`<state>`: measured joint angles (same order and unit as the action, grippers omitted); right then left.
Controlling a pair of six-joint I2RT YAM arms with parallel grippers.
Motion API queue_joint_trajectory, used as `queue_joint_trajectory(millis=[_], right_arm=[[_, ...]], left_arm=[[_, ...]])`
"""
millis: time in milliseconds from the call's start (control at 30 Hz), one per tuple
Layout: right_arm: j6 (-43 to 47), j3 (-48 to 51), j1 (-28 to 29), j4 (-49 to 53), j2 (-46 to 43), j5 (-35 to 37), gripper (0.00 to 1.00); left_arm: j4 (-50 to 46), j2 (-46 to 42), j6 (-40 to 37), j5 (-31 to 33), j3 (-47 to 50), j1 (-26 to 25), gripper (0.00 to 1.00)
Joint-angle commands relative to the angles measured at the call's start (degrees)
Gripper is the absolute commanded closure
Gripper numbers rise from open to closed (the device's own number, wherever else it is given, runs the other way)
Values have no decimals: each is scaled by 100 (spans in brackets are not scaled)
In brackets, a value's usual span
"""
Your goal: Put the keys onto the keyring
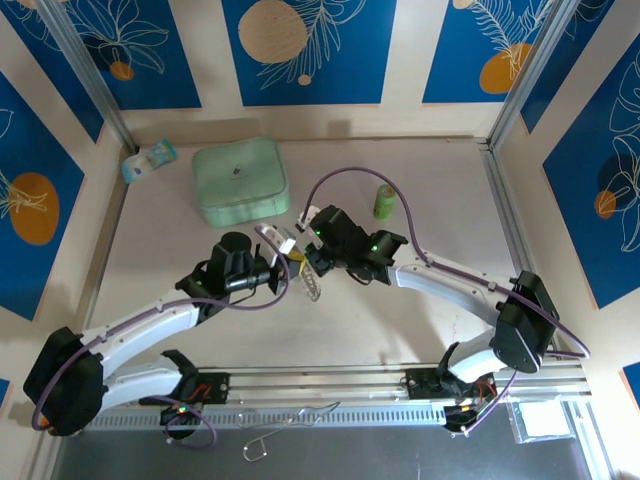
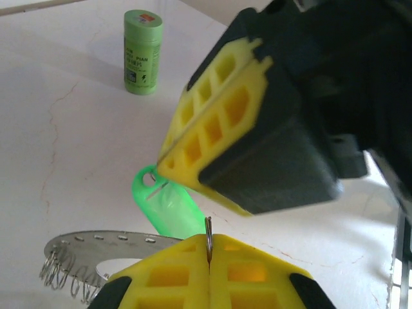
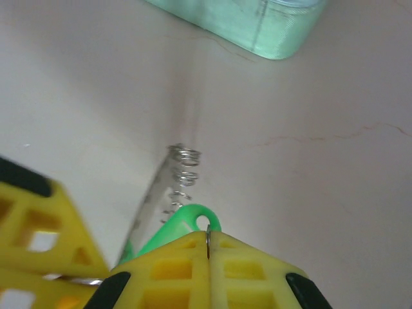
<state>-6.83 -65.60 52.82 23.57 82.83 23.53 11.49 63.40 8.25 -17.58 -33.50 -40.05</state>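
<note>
Over the white bench [image 2: 77, 141]: threading in hand

Both the left jaws and right jaws are pinched fully together, each apparently nipping a thin wire loop [image 2: 208, 225] at the green plastic-headed key [image 2: 170, 209], just beside the silvery, coil-rimmed flat keyring [image 2: 90, 243]. Next, I judge, that loop must be steered onto a coil without slipping.

place: robot lab cell | evidence: aluminium rail [image 1: 400, 378], blue-printed wall panels [image 1: 300, 50]
</note>
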Motion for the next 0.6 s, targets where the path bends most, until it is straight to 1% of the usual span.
queue_joint_trajectory(millis=[0, 100, 333, 400, 567], right_arm=[[-161, 215, -29, -348, -402, -619, 100], [-152, 390, -91, -433, -624, -1150, 100], [-158, 813, -506, -853, -914, -2895, 100], [-144, 893, -577, -1007, -921, -3200, 100], [-319, 1073, -756, -1438, -870, -3603, 100]], left_arm=[[148, 71, 106, 254, -278, -73, 100], [106, 124, 107, 360, -317, -73, 100], [239, 182, 115, 249, -346, -73, 100], [263, 174, 94, 167, -346, -73, 100], [446, 140, 149, -39, -273, -73, 100]])
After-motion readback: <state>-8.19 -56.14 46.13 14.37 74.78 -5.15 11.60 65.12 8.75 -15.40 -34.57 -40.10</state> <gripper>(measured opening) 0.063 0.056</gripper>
